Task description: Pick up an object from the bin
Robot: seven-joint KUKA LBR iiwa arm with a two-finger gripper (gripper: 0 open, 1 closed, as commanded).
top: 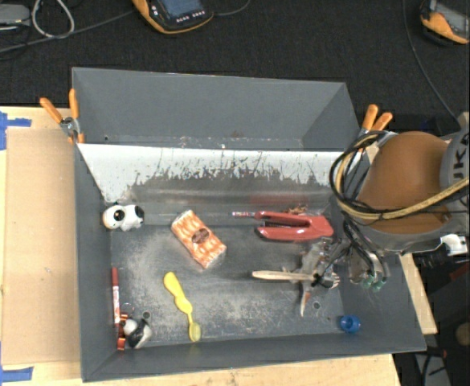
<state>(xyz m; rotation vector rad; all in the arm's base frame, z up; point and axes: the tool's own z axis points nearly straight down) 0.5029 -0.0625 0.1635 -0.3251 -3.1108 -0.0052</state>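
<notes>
Several small loose things lie scattered across the floor of the grey metal bin (218,119), each flat where it seems to have come to rest, none stacked.

At 9 o'clock a thin red stick (115,296) lies along the foot of the left wall. A small black-and-white figure (138,332) is tucked just beside its lower end in the 8 o'clock corner. At 10 o'clock a rounded, glossy black-and-white toy (122,216) sits where the sloping back wall meets the floor, likely stopped there by the slope. A slim yellow plastic piece (182,300) with a rounded head lies at 7 o'clock. An orange patterned block (198,239), soft-looking and box-shaped, lies skewed, just left of centre.

Toward 1 o'clock is a red, smooth-handled implement (295,226), lying lengthwise. Below it, at 3 o'clock, a pale wooden stick (276,276), narrow and matt, lies level across the scuffed floor.

The tool (318,278) hangs at 3 o'clock over the right end of that wooden stick, on the side the arm enters from. I cannot tell whether it is spread or pressed together, nor whether it has the stick. That stick is the nearest candidate for the pick, and being thin and flat it probably offers little to grip. A small blue bead-like thing (348,323) lies at 4 o'clock, near the tool.
</notes>
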